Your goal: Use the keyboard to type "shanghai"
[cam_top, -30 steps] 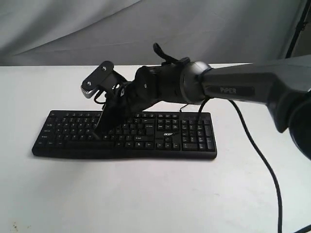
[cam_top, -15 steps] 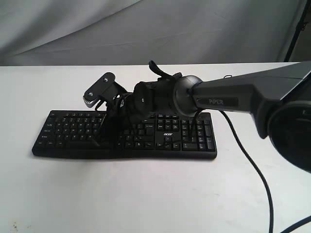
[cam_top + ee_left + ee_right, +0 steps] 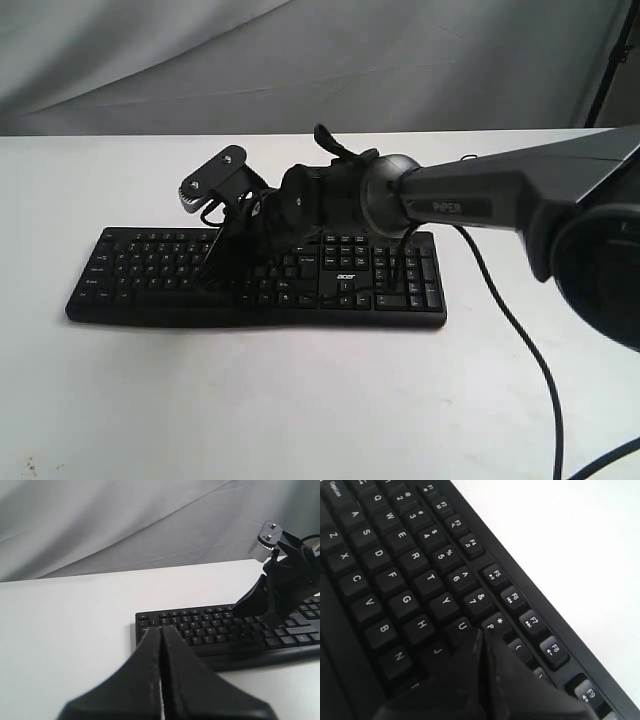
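The black keyboard (image 3: 140, 270) lies flat on the white table (image 3: 300, 400), with its number pad to the right. My right arm reaches across from the right, and my right gripper (image 3: 213, 280) is shut, pointing down at the letter keys. In the right wrist view its tip (image 3: 481, 632) sits just over the keyboard (image 3: 395, 560) between the U and 8 keys; whether it touches is unclear. My left gripper (image 3: 161, 629) is shut on nothing and hangs off the keyboard's (image 3: 210, 630) left end. It is out of the exterior view.
A black cable (image 3: 530, 350) trails from the right arm across the table on the right. Grey cloth (image 3: 300, 60) hangs behind the table. A dark stand (image 3: 610, 60) rises at the far right edge.
My right gripper dipped toward the keys half a second ago, then shifted a little to the right. The keyboard has stayed in place.
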